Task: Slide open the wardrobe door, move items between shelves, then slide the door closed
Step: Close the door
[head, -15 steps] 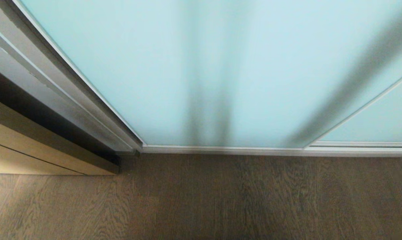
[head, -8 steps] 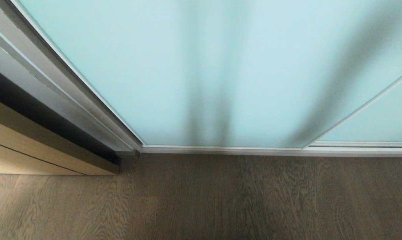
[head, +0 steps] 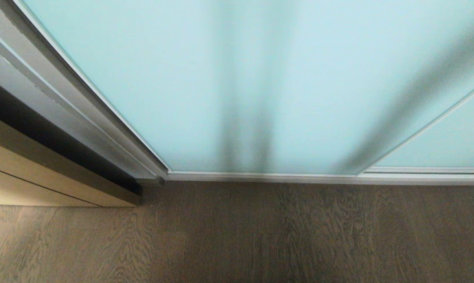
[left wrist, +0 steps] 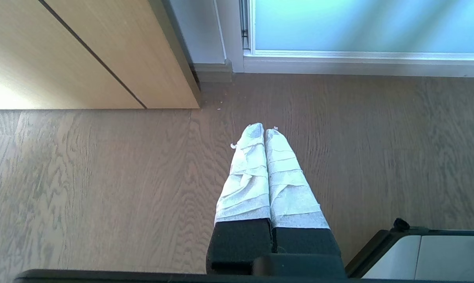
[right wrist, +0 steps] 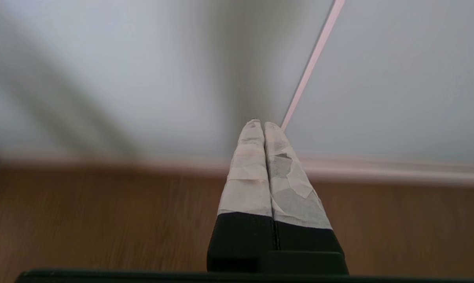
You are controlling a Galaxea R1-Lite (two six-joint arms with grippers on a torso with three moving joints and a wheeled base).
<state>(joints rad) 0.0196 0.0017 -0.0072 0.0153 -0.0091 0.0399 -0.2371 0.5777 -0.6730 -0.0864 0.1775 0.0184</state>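
Wardrobe door closed in front of you, both grippers clenched and empty.

The sliding wardrobe door (head: 229, 78) filled the upper head view, its frosted pale blue-green glass reaching down to the silver bottom rail (head: 300, 177) at the wooden floor (head: 237, 236); a second glass panel (head: 449, 141) showed at the lower right behind a thin frame edge. To its left you had the grey wardrobe frame (head: 64, 102) and, further left, the tan wooden door (head: 32, 184). Your right gripper (right wrist: 259, 125) pointed at the glass near that frame edge, taped fingers pressed together, holding nothing. Your left gripper (left wrist: 263, 130) hung over the floor, also pressed together and empty, near the corner of the tan door.
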